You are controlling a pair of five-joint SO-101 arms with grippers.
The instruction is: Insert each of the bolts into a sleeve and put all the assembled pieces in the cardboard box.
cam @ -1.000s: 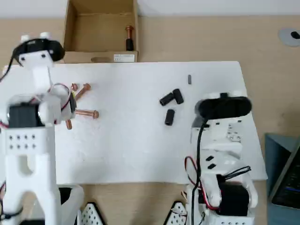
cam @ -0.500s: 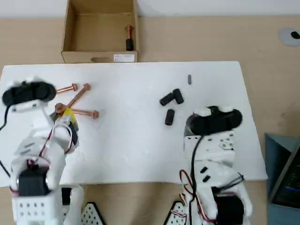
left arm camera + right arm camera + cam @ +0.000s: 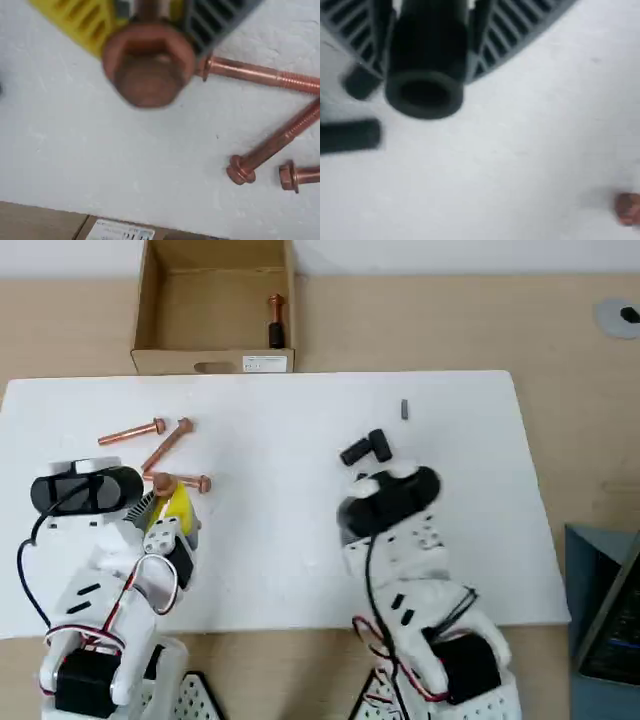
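Left jaws (image 3: 168, 506): closed on one bolt (image 3: 149, 70), gripped on the shank just behind the head. Right jaws (image 3: 427, 17): closed on one sleeve (image 3: 425, 60), one finger on each side of its body.

Key relation, high view. The bolt sits toward the 9 o'clock side of the white sheet (image 3: 280, 540), and my right wrist stands near the sheet's middle. I judge the sleeve lies at roughly 3 o'clock from the bolt, well apart, with bare sheet between. Neither arm is clearly nearer the meeting point, so both have to close the gap.

Axes. In the left wrist view the hex head faces the camera almost end-on and hides the threaded end. The bolt's long axis therefore runs about along that line of sight. In the high view the head shows as a round disc, so I judge the bolt near upright, head up. I cannot see the tip. The sleeve turns its open bore toward the right wrist camera, its axis running out from between the fingers. Judgement: the two axes are not yet in line. The tip has to face the bore before any push.

Surroundings. Three loose bolts (image 3: 167, 445) lie flat between 11 and 2 o'clock of the left jaws. The nearest is just beside the held head, and I cannot tell whether they touch. Swinging the bolt round could sweep it. Two loose sleeves (image 3: 365, 448) lie at 12 o'clock of my right wrist. The cardboard box (image 3: 190, 362) stands on the desk (image 3: 560, 330) at 12 o'clock, beyond the sheet. One assembled piece (image 3: 275, 322) lies against its 3 o'clock wall.
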